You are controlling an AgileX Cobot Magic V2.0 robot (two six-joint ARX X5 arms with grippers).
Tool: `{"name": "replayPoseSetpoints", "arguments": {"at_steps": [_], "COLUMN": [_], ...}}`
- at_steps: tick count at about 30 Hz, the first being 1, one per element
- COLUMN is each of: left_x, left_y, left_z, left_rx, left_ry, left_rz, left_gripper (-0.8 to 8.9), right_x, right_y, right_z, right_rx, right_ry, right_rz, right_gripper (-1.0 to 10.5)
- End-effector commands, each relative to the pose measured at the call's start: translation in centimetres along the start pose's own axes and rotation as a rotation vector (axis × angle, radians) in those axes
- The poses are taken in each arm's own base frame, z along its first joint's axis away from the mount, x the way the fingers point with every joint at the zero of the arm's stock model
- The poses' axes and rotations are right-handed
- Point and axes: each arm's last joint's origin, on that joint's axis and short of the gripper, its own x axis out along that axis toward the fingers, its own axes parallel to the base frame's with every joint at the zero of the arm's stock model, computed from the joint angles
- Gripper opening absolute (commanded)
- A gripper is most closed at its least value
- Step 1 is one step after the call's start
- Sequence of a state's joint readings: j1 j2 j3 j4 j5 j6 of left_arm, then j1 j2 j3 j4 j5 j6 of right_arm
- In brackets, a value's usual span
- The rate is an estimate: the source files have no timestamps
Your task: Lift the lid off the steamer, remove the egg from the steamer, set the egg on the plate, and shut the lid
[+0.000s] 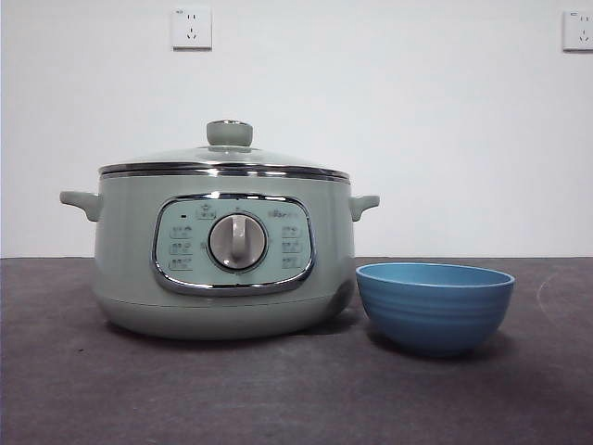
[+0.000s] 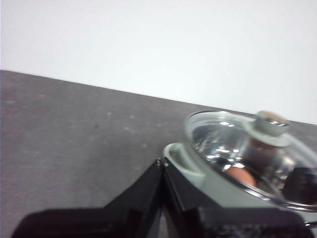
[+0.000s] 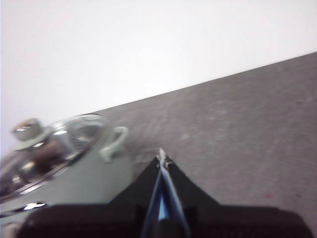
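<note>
Both grippers are shut, holding nothing. Left gripper (image 2: 162,166) sits beside the steamer (image 2: 218,191); the lid (image 2: 237,148) is on. Right gripper (image 3: 161,157) is near its other handle.

Even, soft light is seen in the front view; faint shadows lie under the steamer (image 1: 222,269). Both wrist views are blurred, with glare on the lid (image 2: 233,148).

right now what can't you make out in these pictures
- Egg: in the front view the steamer wall hides the inside; in the left wrist view only a blurred orange-brown patch shows through the glare on the lid.
- Bowl's inside: front view is level, so its rim hides it.
- Both arms: out of the front view.
- Panel icons: too small to read.
</note>
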State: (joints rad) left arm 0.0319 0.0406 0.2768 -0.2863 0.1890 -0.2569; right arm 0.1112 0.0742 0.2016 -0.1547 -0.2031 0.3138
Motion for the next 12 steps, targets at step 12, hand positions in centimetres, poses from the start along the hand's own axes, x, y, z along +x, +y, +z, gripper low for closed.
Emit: {"name": "replayPoseSetpoints", "arguments": {"at_steps": [12], "left_x": [-0.7], "left_y": [-3.0], "left_z": [8.0], "left_rx": [0.025], "left_ry": [0.188], "left_rz": [-0.231], "left_gripper": [-0.08], "right_x": [1.4], "right_y": [3.4], "right_z": [8.7], "right_rx": [-0.044], "right_ry": [0.312], "right_rz": [0.242], "right_gripper": [-0.1]}}
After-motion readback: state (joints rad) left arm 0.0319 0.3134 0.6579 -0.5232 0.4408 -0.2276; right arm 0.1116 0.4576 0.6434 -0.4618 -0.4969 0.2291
